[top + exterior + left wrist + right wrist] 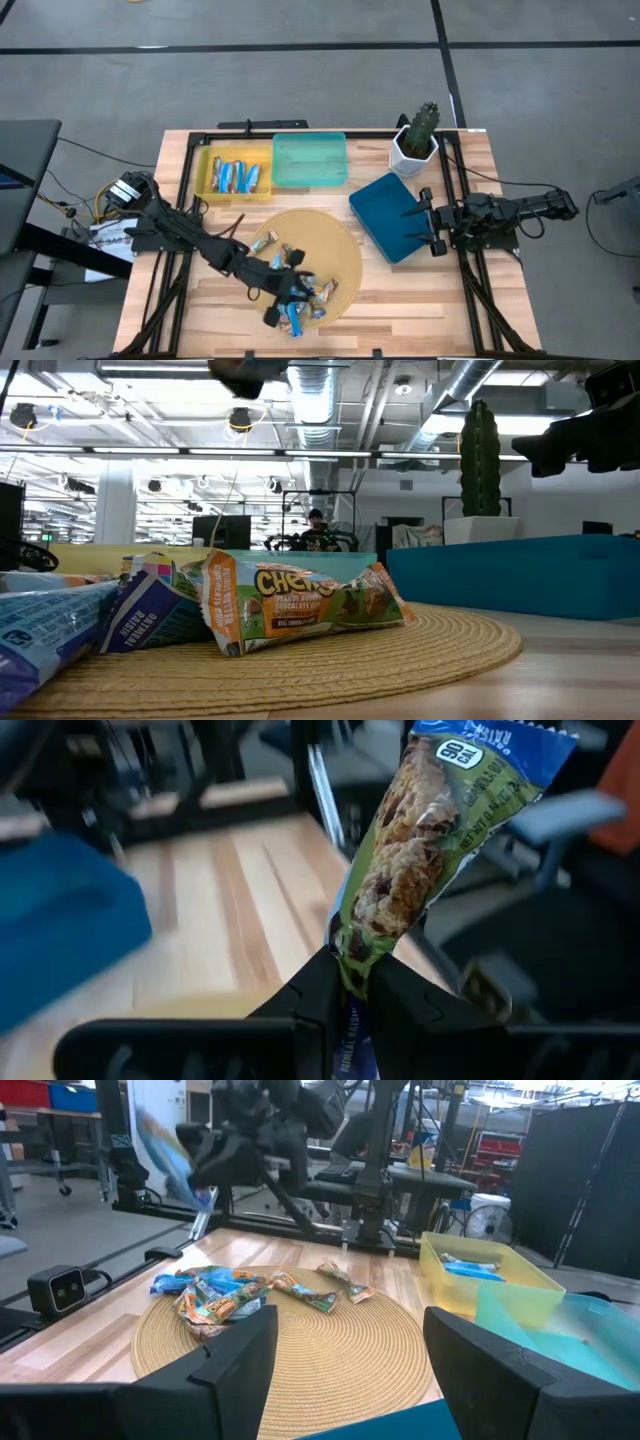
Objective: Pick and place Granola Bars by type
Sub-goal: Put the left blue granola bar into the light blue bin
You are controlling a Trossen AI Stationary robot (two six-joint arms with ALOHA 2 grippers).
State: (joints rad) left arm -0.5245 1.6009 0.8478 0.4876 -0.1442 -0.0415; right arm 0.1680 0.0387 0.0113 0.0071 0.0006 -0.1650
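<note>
My left gripper (283, 300) is over the near part of the round woven mat (335, 245), shut on a granola bar (430, 840) with a blue and green wrapper. The right wrist view shows this bar (165, 1145) up in the air above the mat. Several more granola bars (250, 1292) lie flat in a loose heap on the mat, among them a tan one (310, 605). Blue-wrapped bars (235, 176) lie in the yellow tray (205, 160). My right gripper (345, 1360) waits open beside the dark blue tray (390, 215). My left gripper pinches the blue and green bar between its two fingers (310, 990), close to one end of the wrapper (350, 960). The rest of the bar sticks out past the fingertips. The bar is lifted clear of the mat and touches nothing else.
A teal tray (310, 160) stands next to the yellow one at the far edge. A potted cactus (415, 140) stands at the far right, behind the dark blue tray. Bare wood lies to the left of the mat and along the near edge.
</note>
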